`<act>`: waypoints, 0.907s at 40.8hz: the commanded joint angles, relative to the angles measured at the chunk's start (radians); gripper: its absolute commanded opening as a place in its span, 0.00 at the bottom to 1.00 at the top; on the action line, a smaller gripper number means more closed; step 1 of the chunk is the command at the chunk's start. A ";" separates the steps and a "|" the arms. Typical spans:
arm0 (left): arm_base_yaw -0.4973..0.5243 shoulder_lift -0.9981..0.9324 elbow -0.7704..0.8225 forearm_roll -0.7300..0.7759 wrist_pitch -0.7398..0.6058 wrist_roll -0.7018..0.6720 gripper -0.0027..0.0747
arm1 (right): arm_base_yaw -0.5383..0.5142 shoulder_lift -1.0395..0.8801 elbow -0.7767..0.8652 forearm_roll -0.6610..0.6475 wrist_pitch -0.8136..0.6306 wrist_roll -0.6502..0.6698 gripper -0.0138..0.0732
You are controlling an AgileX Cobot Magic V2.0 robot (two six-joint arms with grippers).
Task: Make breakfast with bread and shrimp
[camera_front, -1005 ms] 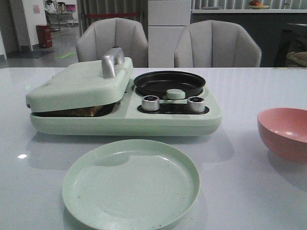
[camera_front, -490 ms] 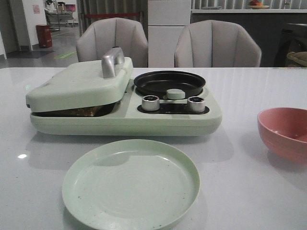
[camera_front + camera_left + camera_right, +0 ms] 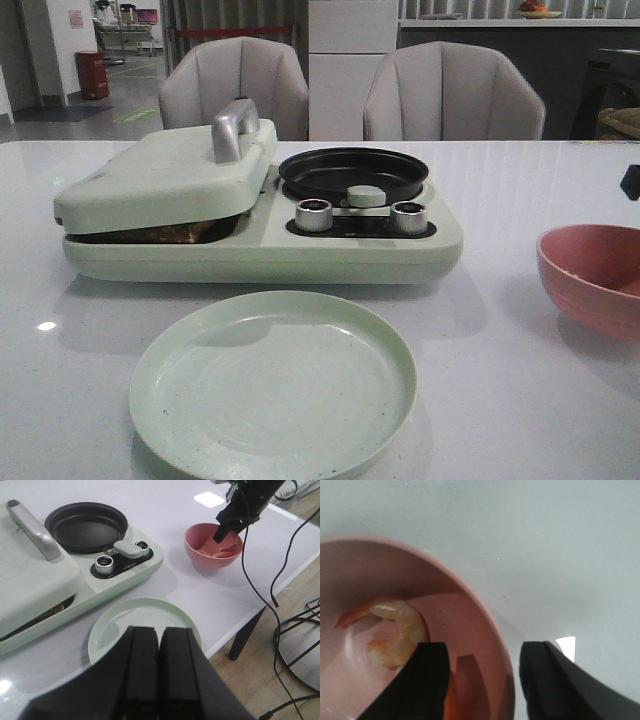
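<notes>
I see a white table (image 3: 520,400) with a pale green breakfast cooker (image 3: 260,215) at its centre. The cooker's hinged lid (image 3: 165,175) with a silver handle (image 3: 233,128) is lowered on the left side, and a sliver of browned bread (image 3: 165,234) shows in the gap under it. On the cooker's right side sits a black round pan (image 3: 353,172), with two silver dials (image 3: 314,214) and a pale green knob (image 3: 366,196) in front of it. A pale green plate (image 3: 273,385) lies on the table just in front of the cooker. A pink bowl (image 3: 592,275) stands at the right edge. My right gripper (image 3: 482,680) hangs over that bowl with its fingers spread apart, one inside the rim and one outside it. Curved peach and orange shrimp (image 3: 395,632) lie in the bowl beside the inner finger. My left gripper (image 3: 159,672) hovers above the plate, its two fingers pressed together and holding nothing
</notes>
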 commanded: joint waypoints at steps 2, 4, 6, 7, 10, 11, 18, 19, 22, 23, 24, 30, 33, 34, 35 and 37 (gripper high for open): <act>-0.009 -0.001 -0.027 -0.030 -0.061 -0.008 0.17 | -0.005 -0.033 -0.032 0.009 -0.050 -0.020 0.57; -0.009 -0.001 -0.027 -0.030 -0.061 -0.008 0.17 | -0.005 -0.033 -0.032 0.009 -0.059 -0.020 0.49; -0.009 -0.001 -0.027 -0.030 -0.061 -0.008 0.17 | -0.005 -0.033 -0.032 0.009 -0.064 -0.020 0.41; -0.009 -0.001 -0.027 -0.032 -0.061 -0.008 0.17 | -0.005 -0.033 -0.032 0.009 -0.068 -0.020 0.38; -0.009 -0.001 -0.027 -0.033 -0.061 -0.008 0.17 | -0.005 -0.035 -0.032 0.009 -0.072 -0.020 0.30; -0.009 -0.001 -0.027 -0.033 -0.061 -0.008 0.17 | -0.005 -0.036 -0.032 0.009 -0.072 -0.020 0.28; -0.009 -0.001 -0.027 -0.033 -0.061 -0.008 0.17 | 0.008 -0.095 -0.032 0.003 -0.092 -0.020 0.20; -0.009 -0.001 -0.027 -0.033 -0.061 -0.008 0.17 | 0.011 -0.114 -0.032 -0.006 -0.101 -0.020 0.20; -0.009 -0.001 -0.027 -0.033 -0.061 -0.008 0.17 | 0.034 -0.165 -0.046 -0.040 -0.122 -0.020 0.20; -0.009 -0.001 -0.027 -0.033 -0.061 -0.008 0.17 | 0.047 -0.184 -0.054 -0.058 -0.125 -0.020 0.20; -0.009 -0.001 -0.027 -0.033 -0.061 -0.008 0.17 | 0.058 -0.198 -0.067 -0.075 -0.129 -0.020 0.20; -0.009 -0.001 -0.027 -0.033 -0.061 -0.008 0.17 | 0.162 -0.260 -0.170 -0.233 -0.114 0.001 0.21; -0.009 -0.001 -0.027 -0.033 -0.061 -0.008 0.17 | 0.225 -0.263 -0.246 -0.324 -0.088 0.061 0.21; -0.009 -0.001 -0.027 -0.033 -0.061 -0.008 0.17 | 0.243 -0.262 -0.268 -0.352 -0.084 0.076 0.21; -0.009 -0.001 -0.027 -0.033 -0.061 -0.008 0.17 | 0.268 -0.258 -0.296 -0.392 -0.073 0.114 0.21; -0.009 -0.001 -0.027 -0.033 -0.061 -0.008 0.17 | 0.306 -0.253 -0.341 -0.462 -0.065 0.166 0.21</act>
